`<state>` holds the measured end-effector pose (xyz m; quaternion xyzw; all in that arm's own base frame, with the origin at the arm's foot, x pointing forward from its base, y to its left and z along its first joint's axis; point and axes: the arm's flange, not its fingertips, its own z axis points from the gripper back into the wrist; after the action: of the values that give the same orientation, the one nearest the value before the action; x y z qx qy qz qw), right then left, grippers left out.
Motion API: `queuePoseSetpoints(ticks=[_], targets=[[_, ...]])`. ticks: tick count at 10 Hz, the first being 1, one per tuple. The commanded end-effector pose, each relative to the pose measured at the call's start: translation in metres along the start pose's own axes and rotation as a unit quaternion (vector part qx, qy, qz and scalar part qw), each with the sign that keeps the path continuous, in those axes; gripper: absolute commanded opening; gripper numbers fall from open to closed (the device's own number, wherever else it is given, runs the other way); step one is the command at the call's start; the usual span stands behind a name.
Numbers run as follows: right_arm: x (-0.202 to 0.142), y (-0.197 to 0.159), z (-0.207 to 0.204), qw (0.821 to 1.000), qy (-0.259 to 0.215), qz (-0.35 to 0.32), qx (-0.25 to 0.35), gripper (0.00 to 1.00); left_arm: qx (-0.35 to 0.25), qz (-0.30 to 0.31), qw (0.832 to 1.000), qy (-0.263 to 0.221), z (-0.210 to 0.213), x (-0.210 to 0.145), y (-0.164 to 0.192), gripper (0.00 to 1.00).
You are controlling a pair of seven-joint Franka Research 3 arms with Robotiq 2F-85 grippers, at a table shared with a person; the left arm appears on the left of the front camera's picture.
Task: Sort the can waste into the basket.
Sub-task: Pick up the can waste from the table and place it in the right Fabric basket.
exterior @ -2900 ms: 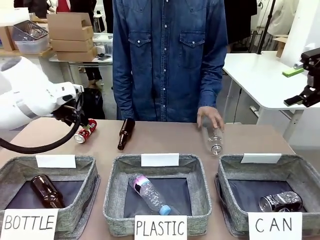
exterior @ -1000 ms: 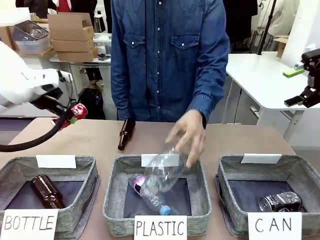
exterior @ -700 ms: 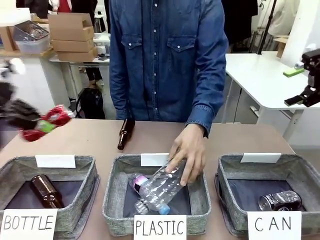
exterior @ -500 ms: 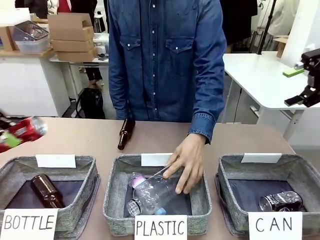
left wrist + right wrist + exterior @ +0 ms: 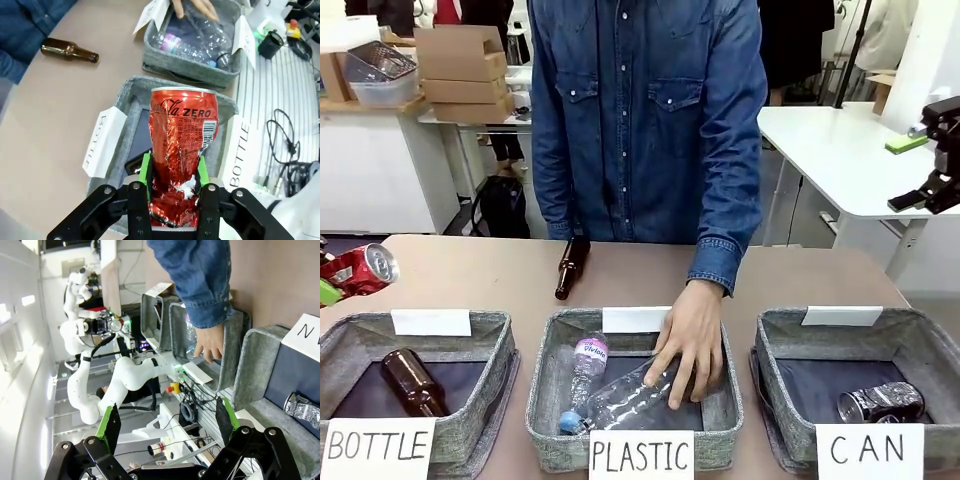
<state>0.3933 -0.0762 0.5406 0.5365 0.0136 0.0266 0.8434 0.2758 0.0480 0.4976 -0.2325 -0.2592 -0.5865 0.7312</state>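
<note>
A dented red can [image 5: 358, 270] hangs at the far left edge above the table, with my left gripper [image 5: 174, 175] shut on the red can [image 5: 182, 145]; it hovers over the BOTTLE basket [image 5: 125, 95]. The grey basket [image 5: 775, 370] signed "CAN" stands at the front right and holds a dark silvery can [image 5: 880, 402]. My right gripper [image 5: 908, 172] is raised at the far right, open and empty. In the right wrist view, that right gripper [image 5: 166, 425] faces the CAN basket [image 5: 255, 370] and the silvery can [image 5: 304, 407].
The person's hand [image 5: 690, 345] rests on clear plastic bottles [image 5: 630, 395] in the middle PLASTIC basket [image 5: 545, 400]. A brown bottle [image 5: 570, 267] lies on the table behind it. The BOTTLE basket [image 5: 490, 350] at front left holds another brown bottle [image 5: 412, 382].
My left gripper lifted the red can off the table and swung it left and down to the picture's edge. The person carried a clear bottle into the PLASTIC basket. The right arm stayed still.
</note>
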Motion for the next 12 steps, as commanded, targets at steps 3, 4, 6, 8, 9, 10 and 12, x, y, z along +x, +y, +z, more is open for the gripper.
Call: queuePoseSetpoints(ticks=[3, 4, 6, 8, 9, 10, 12], targets=[[-0.001, 0.0, 0.002, 1.0, 0.006, 0.009, -0.002, 1.0, 0.0, 0.004, 1.0, -0.002, -0.002, 0.0, 0.002, 0.39], [0.0, 0.0, 0.0, 1.0, 0.0, 0.0, 0.0, 1.0, -0.033, -0.045, 0.997, -0.052, -0.027, 0.049, -0.022, 0.39], [-0.04, 0.045, 0.062, 0.993, -0.033, 0.026, -0.11, 1.0, -0.059, -0.129, 0.988, -0.059, -0.081, 0.164, -0.072, 0.39], [-0.093, 0.046, 0.138, 0.978, -0.067, -0.005, -0.196, 1.0, -0.069, -0.115, 0.989, -0.065, -0.141, 0.26, -0.096, 0.39], [-0.124, 0.037, 0.173, 0.969, -0.102, -0.019, -0.224, 1.0, -0.088, -0.121, 0.987, -0.062, -0.173, 0.301, -0.109, 0.39], [-0.15, 0.025, 0.199, 0.962, -0.143, -0.029, -0.232, 1.0, -0.115, -0.14, 0.982, -0.055, -0.206, 0.34, -0.118, 0.39], [-0.184, 0.0, 0.213, 0.953, -0.214, -0.044, -0.21, 1.0, -0.086, -0.168, 0.982, -0.031, -0.276, 0.42, -0.122, 0.39]])
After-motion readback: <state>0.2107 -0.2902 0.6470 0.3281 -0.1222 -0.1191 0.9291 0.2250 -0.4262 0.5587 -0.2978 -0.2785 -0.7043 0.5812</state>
